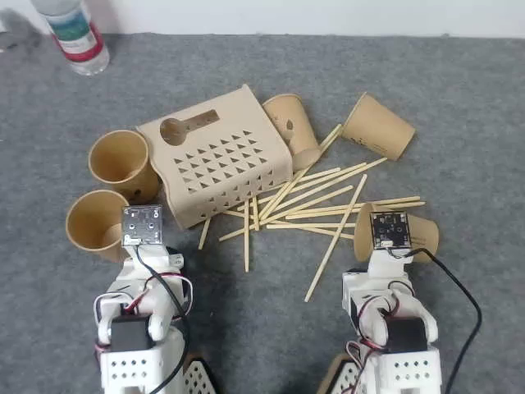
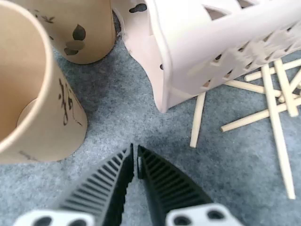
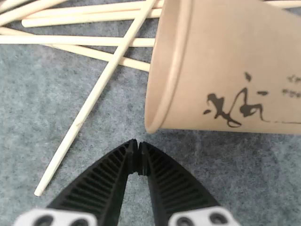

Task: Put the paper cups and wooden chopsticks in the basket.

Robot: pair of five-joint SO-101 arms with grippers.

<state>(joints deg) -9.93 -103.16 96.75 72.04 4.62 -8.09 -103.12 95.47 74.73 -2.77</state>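
Paper cup right of centre in the high view may roll if your right gripper, closed and empty, pushes it.

A plastic bottle with a red band on its label stands at the far left of the tabletop (covered with grey felt-like cloth), near the white wall.

Beige basket, triangle cutouts; tan cups, dark markings; grey mat.

Chopsticks lie scattered (touching the basket).
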